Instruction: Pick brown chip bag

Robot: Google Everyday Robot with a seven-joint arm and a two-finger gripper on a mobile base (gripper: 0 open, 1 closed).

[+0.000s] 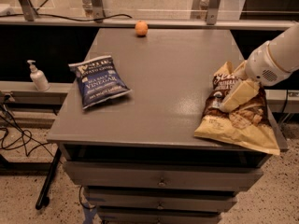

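Observation:
The brown chip bag lies at the table's right front corner, dark brown with white script at the top and pale tan-yellow at the bottom. Its lower edge hangs slightly over the table's edge. My gripper, cream-coloured on a white arm coming in from the right, rests down on the upper middle of the bag and hides part of its front.
A navy-blue "Vinegar" chip bag lies on the grey table at the left. An orange sits at the far edge. A soap dispenser stands on a ledge to the left. Drawers are below the tabletop.

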